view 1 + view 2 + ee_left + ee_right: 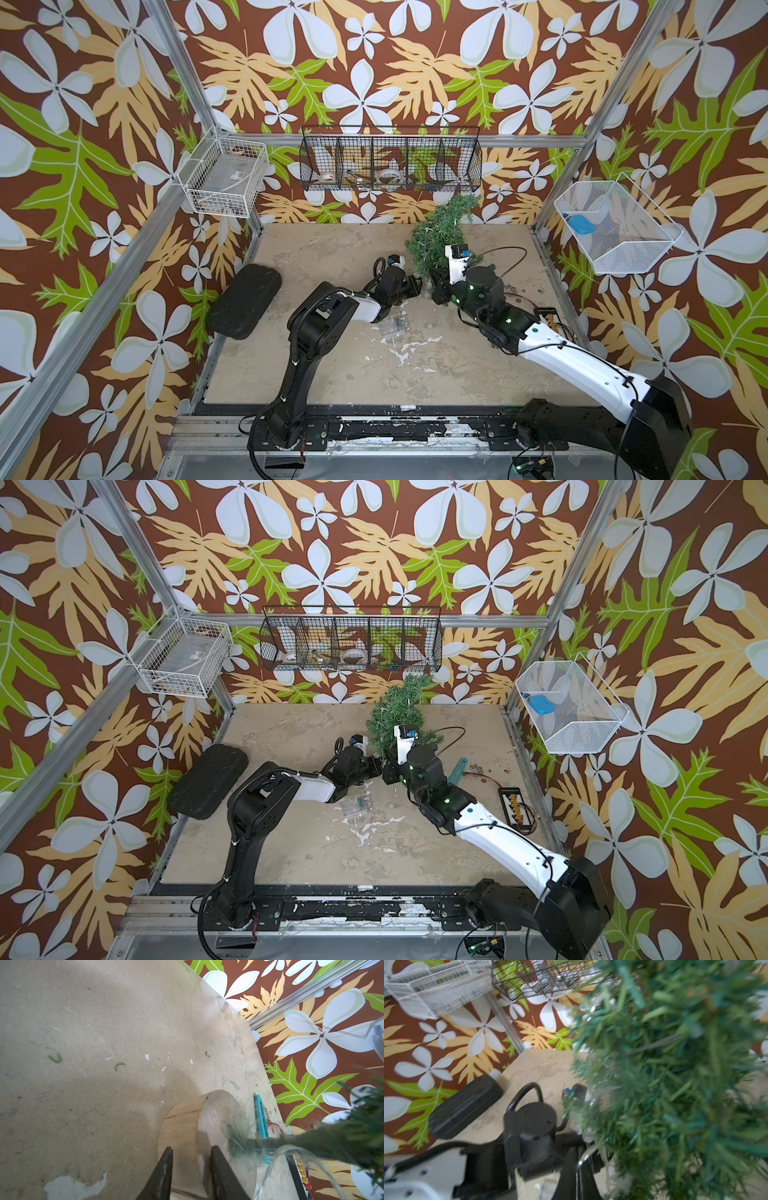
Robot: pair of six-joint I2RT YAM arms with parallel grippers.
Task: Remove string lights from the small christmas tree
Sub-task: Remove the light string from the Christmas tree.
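Both jaws at the foot of the small tree (440,232).
The left jaws pinched the tilted wooden base (182,1126) across its thickness; the right jaws, pressed together, nipped a silvery strand of the string lights (586,1152) just beside it. The tree leaned toward the back wall over the table (332,374), the clear battery box (392,327) lying near the left arm.

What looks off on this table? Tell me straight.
The small christmas tree is not standing free: the left gripper clamps its round wooden base, and it appears tipped rather than upright. Loose green needle scraps lie on the table, whose surface is chipped white in spots.
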